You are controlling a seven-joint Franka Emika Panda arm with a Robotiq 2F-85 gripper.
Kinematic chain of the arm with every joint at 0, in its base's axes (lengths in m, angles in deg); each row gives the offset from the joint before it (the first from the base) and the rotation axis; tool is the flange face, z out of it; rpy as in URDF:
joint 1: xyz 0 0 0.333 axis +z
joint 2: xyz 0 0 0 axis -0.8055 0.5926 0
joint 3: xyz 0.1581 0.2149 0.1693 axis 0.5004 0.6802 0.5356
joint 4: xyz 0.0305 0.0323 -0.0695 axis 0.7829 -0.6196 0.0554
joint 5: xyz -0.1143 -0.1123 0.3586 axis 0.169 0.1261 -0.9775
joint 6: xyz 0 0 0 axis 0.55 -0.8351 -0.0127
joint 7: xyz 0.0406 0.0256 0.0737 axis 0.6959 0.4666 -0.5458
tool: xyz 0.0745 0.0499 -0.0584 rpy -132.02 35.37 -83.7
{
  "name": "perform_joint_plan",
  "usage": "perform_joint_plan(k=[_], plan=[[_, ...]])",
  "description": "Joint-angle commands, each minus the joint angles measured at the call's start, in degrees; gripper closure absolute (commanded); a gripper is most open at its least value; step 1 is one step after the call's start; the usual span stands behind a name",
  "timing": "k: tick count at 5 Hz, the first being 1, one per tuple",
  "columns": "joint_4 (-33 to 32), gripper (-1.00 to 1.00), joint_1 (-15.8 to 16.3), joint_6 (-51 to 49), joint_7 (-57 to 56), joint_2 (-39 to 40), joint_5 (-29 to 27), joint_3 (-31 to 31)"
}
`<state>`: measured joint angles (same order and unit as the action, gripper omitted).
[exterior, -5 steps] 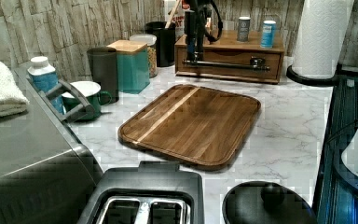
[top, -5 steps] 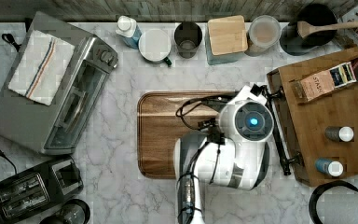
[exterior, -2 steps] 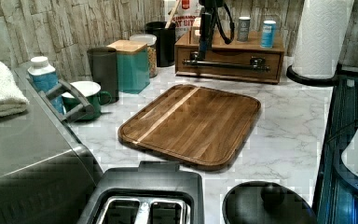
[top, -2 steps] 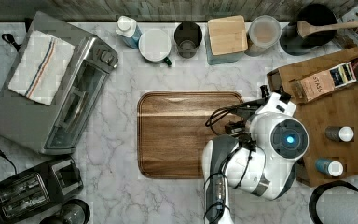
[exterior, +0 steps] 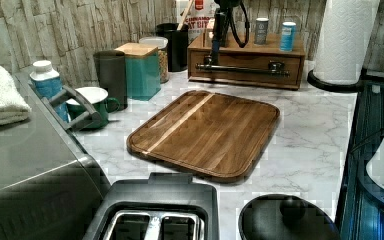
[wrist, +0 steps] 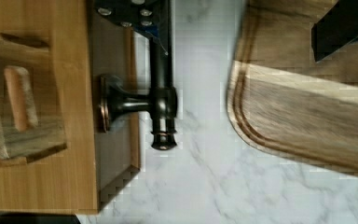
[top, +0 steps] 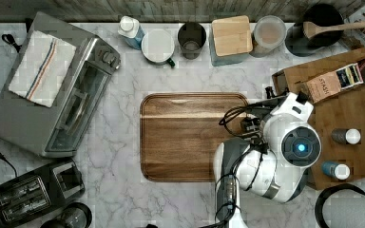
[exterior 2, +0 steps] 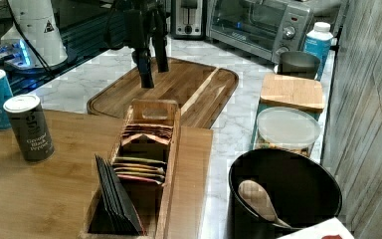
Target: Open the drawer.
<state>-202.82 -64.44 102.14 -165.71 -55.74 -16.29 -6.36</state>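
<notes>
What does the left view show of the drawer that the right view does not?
The left view shows the drawer front, shut, its black bar handle on two brackets, with the gripper down at the handle's end on the left view's left. The right view shows the tea-bag holder on the box top and the black bowl with a wooden spoon. Both show the cutting board and gripper.
</notes>
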Motion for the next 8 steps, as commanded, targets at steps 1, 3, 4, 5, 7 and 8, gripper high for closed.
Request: perform_joint_plan(k=[1, 3, 4, 5, 7, 8], plan=[[1.1, -1.0, -4.1, 2.4, -15.6, 2.1, -4.5, -2.3], [0.5, -1.0, -5.1, 5.6, -17.2, 3.8, -7.9, -3.2], [1.8, -1.0, -6.8, 4.5, -17.6, 4.5, -7.4, -2.7], [3.0, -1.0, -5.7, 2.7, -18.3, 5.9, -7.9, -3.7], [-2.0, -1.0, -6.4, 6.1, -15.5, 5.2, -11.3, -1.2], [-3.3, -1.0, -5.7, 7.1, -13.9, 5.1, -11.6, -0.7]])
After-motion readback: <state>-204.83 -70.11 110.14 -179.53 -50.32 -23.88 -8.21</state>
